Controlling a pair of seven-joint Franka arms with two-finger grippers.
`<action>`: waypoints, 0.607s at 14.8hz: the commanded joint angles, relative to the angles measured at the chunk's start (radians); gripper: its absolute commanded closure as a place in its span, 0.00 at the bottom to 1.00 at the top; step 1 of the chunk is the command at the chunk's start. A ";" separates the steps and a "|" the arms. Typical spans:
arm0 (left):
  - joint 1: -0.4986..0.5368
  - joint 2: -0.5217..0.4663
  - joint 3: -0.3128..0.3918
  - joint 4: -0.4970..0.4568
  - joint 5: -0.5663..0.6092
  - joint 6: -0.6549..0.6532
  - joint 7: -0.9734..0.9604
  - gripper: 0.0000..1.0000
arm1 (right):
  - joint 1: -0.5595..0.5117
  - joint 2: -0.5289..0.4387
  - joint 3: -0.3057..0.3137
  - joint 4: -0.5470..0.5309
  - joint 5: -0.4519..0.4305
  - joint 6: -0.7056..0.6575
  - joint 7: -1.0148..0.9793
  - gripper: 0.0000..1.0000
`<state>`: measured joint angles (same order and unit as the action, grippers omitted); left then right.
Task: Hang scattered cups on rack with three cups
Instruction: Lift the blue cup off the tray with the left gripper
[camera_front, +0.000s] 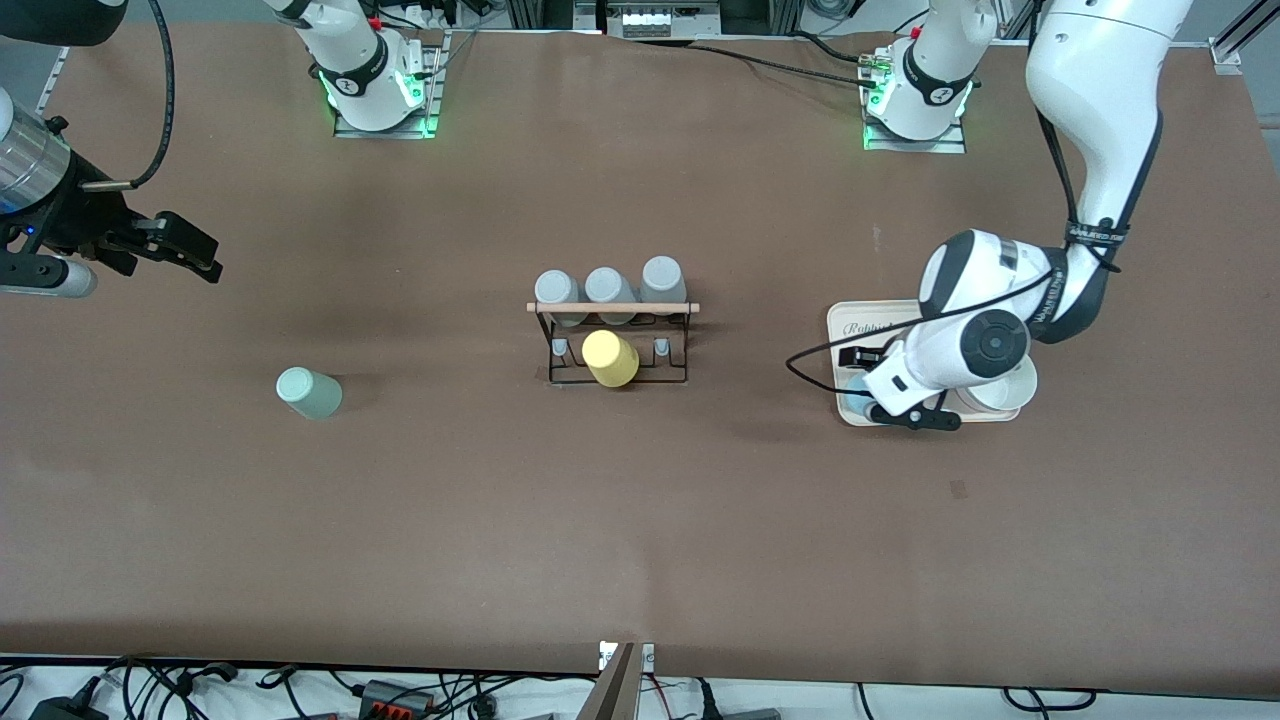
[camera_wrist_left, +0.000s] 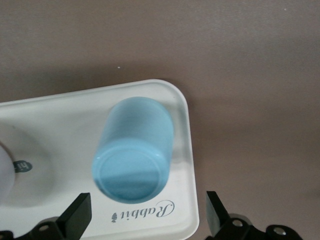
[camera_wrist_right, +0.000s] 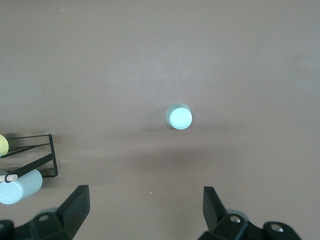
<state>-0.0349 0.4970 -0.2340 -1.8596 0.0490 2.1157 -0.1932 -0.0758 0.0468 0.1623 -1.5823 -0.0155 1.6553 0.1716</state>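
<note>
The light blue cup (camera_wrist_left: 134, 150) stands in a corner of the beige tray (camera_wrist_left: 60, 115). My left gripper (camera_wrist_left: 147, 220) hangs open just above it, one finger on each side and clear of it. In the front view the hand (camera_front: 885, 388) hides most of the cup (camera_front: 853, 396). The sage green cup (camera_front: 308, 392) stands alone toward the right arm's end; it also shows in the right wrist view (camera_wrist_right: 178, 117). My right gripper (camera_front: 190, 250) is open and empty, high over that end. The black wire rack (camera_front: 612, 340) holds three grey cups (camera_front: 608, 288) along its wooden rod.
A yellow cup (camera_front: 610, 358) hangs on the rack's side nearer the front camera. A white bowl (camera_front: 1000, 395) sits in the tray beside the blue cup. The rack's corner (camera_wrist_right: 35, 155) and a grey cup (camera_wrist_right: 20, 186) show in the right wrist view.
</note>
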 joint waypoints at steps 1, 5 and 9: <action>0.004 0.009 0.002 -0.013 0.074 0.053 -0.020 0.00 | -0.004 -0.002 0.005 0.010 0.002 -0.017 -0.001 0.00; 0.000 0.021 0.004 -0.012 0.080 0.076 -0.028 0.32 | -0.004 -0.004 0.005 0.010 0.002 -0.015 0.003 0.00; 0.007 0.017 0.005 -0.001 0.080 0.066 -0.026 0.90 | -0.002 -0.005 0.005 0.018 0.002 -0.014 0.008 0.00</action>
<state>-0.0308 0.5200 -0.2293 -1.8651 0.1101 2.1805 -0.2091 -0.0754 0.0457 0.1626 -1.5815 -0.0155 1.6553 0.1716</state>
